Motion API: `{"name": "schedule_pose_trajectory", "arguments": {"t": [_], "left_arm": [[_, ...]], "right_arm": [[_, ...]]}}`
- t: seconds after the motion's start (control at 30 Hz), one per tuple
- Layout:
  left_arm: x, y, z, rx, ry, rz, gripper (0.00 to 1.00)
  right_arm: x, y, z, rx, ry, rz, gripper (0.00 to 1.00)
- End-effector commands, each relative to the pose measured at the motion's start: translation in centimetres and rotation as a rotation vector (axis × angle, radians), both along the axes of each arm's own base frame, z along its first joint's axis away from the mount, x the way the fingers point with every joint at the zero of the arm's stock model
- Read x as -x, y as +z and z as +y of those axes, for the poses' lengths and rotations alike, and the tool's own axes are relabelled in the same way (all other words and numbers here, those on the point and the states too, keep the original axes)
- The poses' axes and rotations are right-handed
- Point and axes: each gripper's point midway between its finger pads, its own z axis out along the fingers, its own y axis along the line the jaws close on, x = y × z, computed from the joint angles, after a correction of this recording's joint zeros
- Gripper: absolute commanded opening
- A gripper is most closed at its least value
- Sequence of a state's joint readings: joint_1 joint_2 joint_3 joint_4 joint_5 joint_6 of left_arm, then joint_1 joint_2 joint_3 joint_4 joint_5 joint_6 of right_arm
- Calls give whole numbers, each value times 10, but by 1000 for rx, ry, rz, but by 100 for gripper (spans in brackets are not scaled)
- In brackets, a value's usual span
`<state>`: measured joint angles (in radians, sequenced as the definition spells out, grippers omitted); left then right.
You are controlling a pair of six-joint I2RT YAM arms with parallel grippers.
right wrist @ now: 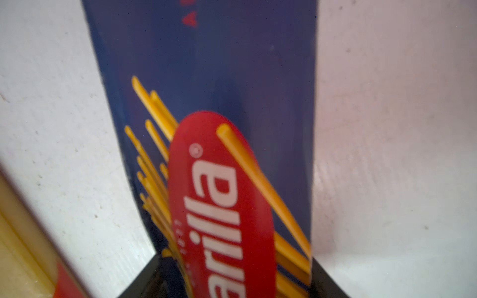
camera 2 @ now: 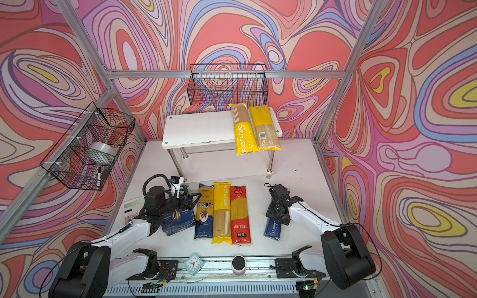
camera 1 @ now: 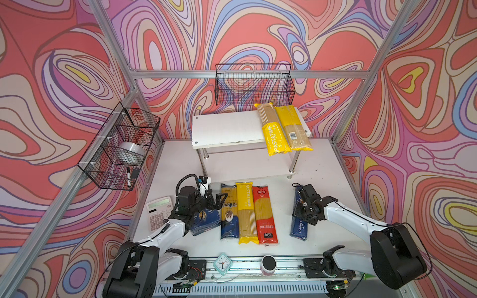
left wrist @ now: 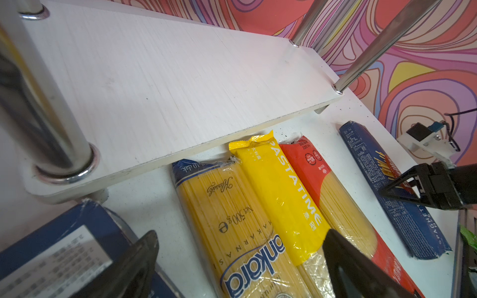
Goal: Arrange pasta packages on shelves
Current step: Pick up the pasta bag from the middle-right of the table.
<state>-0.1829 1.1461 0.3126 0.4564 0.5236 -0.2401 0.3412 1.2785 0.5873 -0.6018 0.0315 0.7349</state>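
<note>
The shelves [camera 1: 224, 129] stand at the back, with two yellow pasta packages [camera 1: 273, 131] lying side by side on the right of the top board. The lower board [left wrist: 180, 90] is bare. On the table in front lie a dark-blue ankara bag [camera 1: 228, 214], a yellow PASTATIME bag [camera 1: 246, 214] and a red bag [camera 1: 265, 216] in a row. A wide blue box [camera 1: 205, 222] sits to their left. My left gripper [left wrist: 240, 268] hangs open over the ankara bag, holding nothing. My right gripper [right wrist: 235, 278] is closing across the narrow Barilla box [right wrist: 206, 64], which lies flat on the table at the right.
A calculator [camera 1: 158, 212] lies left of the left arm. A small clock [camera 1: 222, 263] and a round can [camera 1: 269, 263] sit on the front rail. Black wire baskets hang on the back wall [camera 1: 254, 85] and the left wall [camera 1: 121, 147]. A green packet [left wrist: 468, 237] shows by the right arm's base.
</note>
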Motion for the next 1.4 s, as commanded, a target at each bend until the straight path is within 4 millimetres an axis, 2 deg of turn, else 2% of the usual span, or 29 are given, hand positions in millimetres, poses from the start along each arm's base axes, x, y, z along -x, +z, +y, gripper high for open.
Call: {"name": "schedule_pose_trajectory", "arguments": {"t": [0.0, 0.03, 0.1, 0.13, 0.33, 0.63, 0.77, 0.83, 0.97, 1.23, 1.37], "left_arm": [[-2, 6, -3, 7, -7, -4, 100], [-2, 7, -2, 7, -6, -6, 100], [-2, 6, -2, 4, -4, -6, 100], [-2, 6, -2, 4, -4, -3, 100], [-3, 4, -2, 3, -2, 5, 100], [-3, 4, -3, 8, -4, 8, 100], [-3, 4, -3, 8, -4, 10, 100], [-3, 3, -3, 9, -3, 12, 100], [-3, 3, -2, 7, -2, 11, 100], [-4, 2, -2, 3, -2, 17, 100], [-4, 2, -1, 0, 3, 19, 100]], "right_arm": [[7, -11, 7, -27, 9, 31, 61], [5, -9, 7, -26, 13, 26, 58], [2, -5, 8, -28, 18, 13, 47], [0, -3, 9, -30, 21, 5, 46], [-11, 9, 24, -70, 61, -30, 42], [-25, 60, 58, -136, 153, -164, 33], [-25, 76, 68, -163, 179, -206, 27], [-25, 82, 72, -164, 190, -217, 27], [-27, 103, 95, -191, 246, -253, 27], [-17, 145, 155, -189, 428, -303, 28], [-14, 163, 178, -168, 495, -355, 28]]}}
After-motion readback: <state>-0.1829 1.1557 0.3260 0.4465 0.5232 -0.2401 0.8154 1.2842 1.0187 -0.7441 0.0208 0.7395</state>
